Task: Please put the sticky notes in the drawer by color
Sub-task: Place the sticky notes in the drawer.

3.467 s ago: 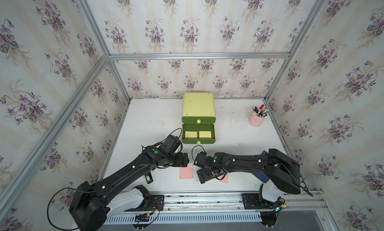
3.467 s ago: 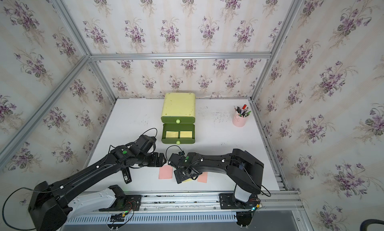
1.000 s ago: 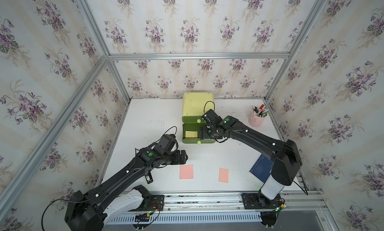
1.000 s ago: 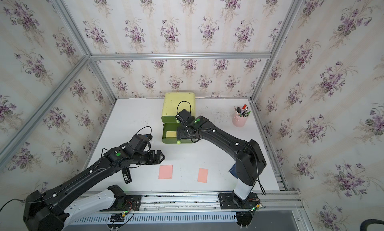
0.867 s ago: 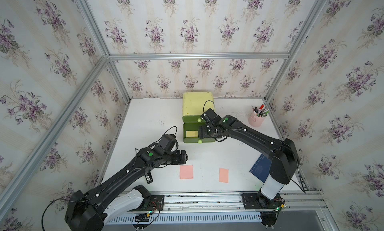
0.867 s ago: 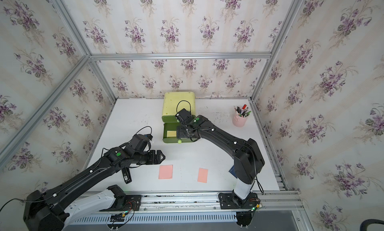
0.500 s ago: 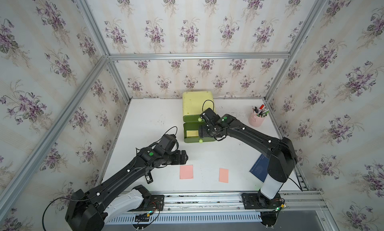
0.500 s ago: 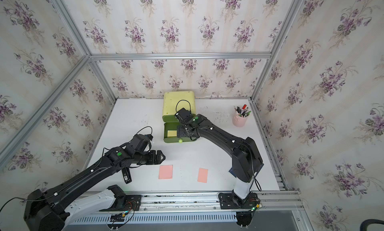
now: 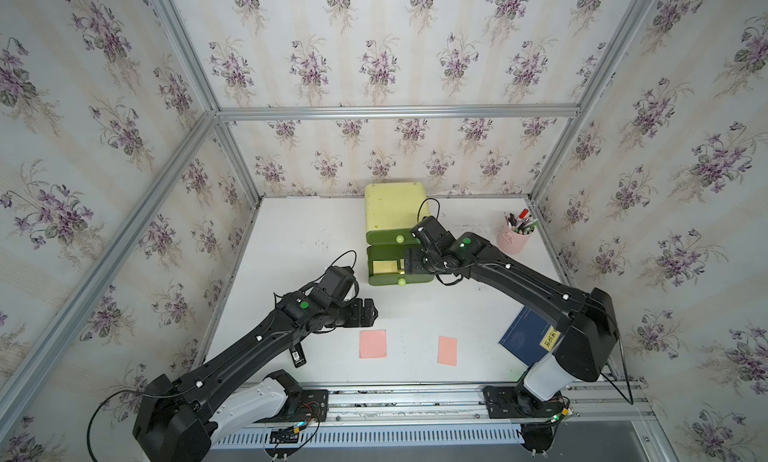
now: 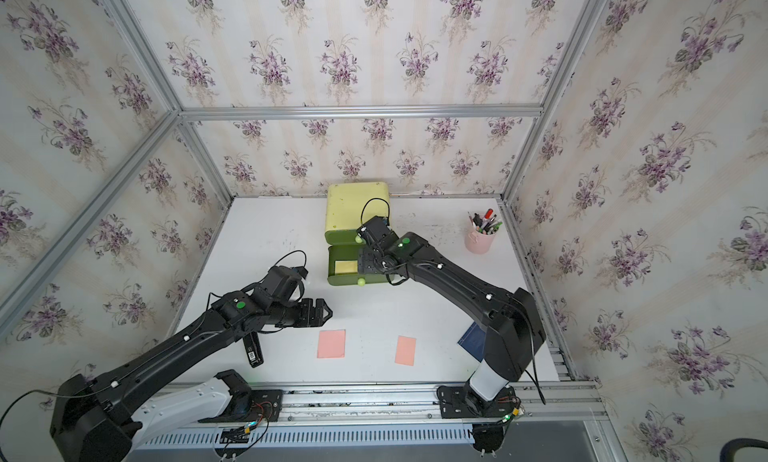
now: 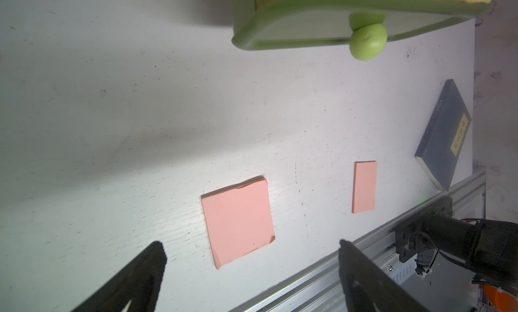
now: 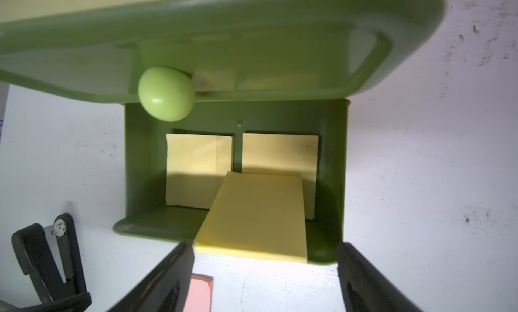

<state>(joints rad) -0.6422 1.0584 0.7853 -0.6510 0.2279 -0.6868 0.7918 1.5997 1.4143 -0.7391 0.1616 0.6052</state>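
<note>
Right at the front edge, two salmon-pink stickies lie flat on the white, slightly scuffed bench [image 9: 291,248], well apart from each other. The left pink note [image 9: 372,344] is a thin matte paper square, and the left wrist view shows a couple of its corners bent up a bit. The right pink note [image 9: 447,350] looks narrower from this angle. Off to the right of them there's a dark blue booklet [image 9: 524,335] with a yellow label, partly hidden by the right arm. The left hand [image 9: 369,313] hovers just behind the left pink note, black fingers spread wide, nothing in them.

Further back is the drawer [image 9: 382,279]. It's a smooth dark green plastic tray with rounded corners and a round light-green knob [image 9: 401,282], standing pulled out of the pale yellow-green chest [image 9: 390,206]. The right hand [image 9: 409,264] hangs over it, fingers parted wider than a note and gripping nothing.

The right wrist view shows the inside. Two yellow sticky notes [image 12: 199,167] lie flat side by side with a low rib between them. A third yellow note [image 12: 255,215] sits tilted, near edge propped on the drawer's front wall, far edge down on the other two.

Way back by the right wall stands a pink pen cup [image 9: 513,243] stuffed with pens.
</note>
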